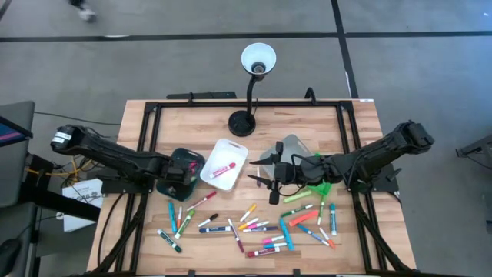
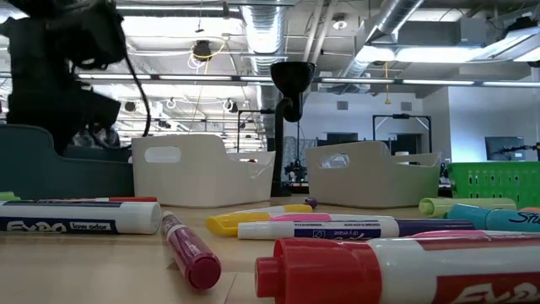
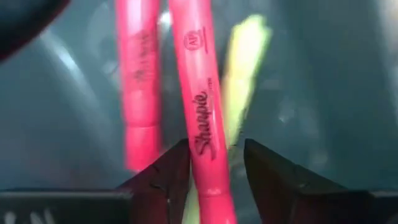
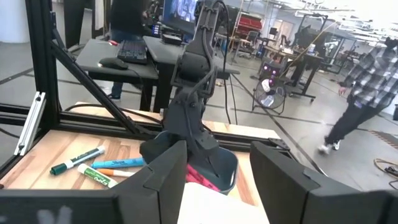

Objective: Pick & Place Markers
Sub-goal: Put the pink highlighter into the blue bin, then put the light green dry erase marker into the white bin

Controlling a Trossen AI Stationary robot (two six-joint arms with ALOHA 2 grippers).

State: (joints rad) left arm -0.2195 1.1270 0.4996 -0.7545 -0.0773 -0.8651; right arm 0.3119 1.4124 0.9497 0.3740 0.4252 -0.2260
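Grey floor [image 1: 400, 69]; ceiling ducts [image 2: 396, 21]; desk [image 4: 121, 65]; person walking [image 4: 360, 93].

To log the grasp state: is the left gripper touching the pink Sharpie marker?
Cannot tell. In the left wrist view the pink Sharpie marker lies between the left gripper fingers; neither contact nor gap shows plainly.

Evenly bright from ceiling strip lights [image 2: 396, 82] overhead; soft short shadows on the table [image 1: 200, 115]. Nearest markers [image 2: 396, 270] blurred at table level; left wrist close-up dim and out of focus.
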